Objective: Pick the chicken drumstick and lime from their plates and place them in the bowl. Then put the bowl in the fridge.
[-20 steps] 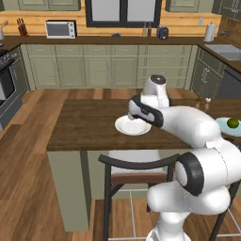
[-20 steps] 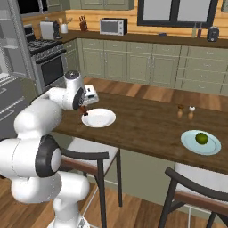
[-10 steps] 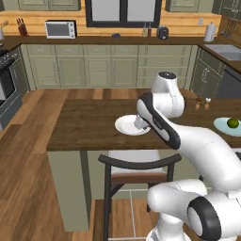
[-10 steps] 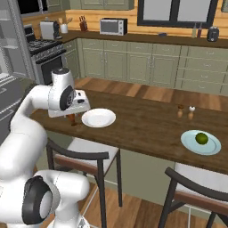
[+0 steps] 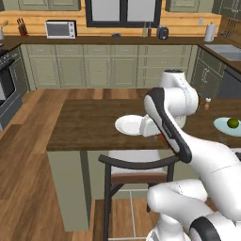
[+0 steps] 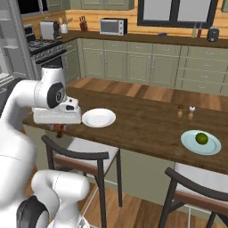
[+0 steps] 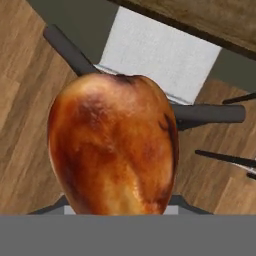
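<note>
Kitchen island worktop point(image 6: 147, 124) carries a bare white plate point(image 6: 98, 118); the tool point(image 6: 59, 130) pinches the chicken drumstick point(image 7: 114, 145) off its near edge, above a chair point(image 7: 160, 55). Lime point(image 6: 201, 138) lies far right.

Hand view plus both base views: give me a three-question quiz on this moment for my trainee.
1. True or false: the glossy orange-brown chicken drumstick lies on the round white plate.
2. What sits on the pale blue-green plate?
A. round yellow-green lime
B. drumstick
C. nothing
3. Fill in: below the drumstick in the hand view are a chair and a wooden ____.

Key: 1 false, the gripper holds it; 2 A; 3 floor.
</note>
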You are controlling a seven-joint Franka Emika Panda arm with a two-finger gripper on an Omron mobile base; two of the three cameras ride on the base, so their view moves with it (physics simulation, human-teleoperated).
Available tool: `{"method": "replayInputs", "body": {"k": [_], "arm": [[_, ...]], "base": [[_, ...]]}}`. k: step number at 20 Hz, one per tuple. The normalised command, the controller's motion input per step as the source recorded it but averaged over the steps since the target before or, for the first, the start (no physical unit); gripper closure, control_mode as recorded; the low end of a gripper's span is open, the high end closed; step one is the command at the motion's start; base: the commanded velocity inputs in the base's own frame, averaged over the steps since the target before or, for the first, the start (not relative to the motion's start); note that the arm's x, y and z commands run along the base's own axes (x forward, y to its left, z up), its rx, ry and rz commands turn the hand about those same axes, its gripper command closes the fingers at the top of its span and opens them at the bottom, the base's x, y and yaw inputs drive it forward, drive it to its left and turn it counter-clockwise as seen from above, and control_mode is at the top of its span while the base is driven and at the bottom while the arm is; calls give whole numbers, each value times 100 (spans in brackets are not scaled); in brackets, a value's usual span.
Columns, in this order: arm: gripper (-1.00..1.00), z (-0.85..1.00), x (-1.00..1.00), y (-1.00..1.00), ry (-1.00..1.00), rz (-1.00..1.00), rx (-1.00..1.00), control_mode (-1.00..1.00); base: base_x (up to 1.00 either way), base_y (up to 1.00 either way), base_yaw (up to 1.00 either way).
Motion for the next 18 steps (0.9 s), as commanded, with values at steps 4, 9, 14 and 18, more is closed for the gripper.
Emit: {"method": "replayInputs", "body": {"k": [4,9,14,18], "arm": [[100,0,-100,-13,-21,-37,-1,-100],[100,2,-48,-7,-12,-11,-3,-100],[100,0,0,0,0,0,0,-100],[100,0,0,0,0,0,0,100]], "base": [[0,0,0],[0,0,0],[0,0,0],[-3,-1,0]]}}
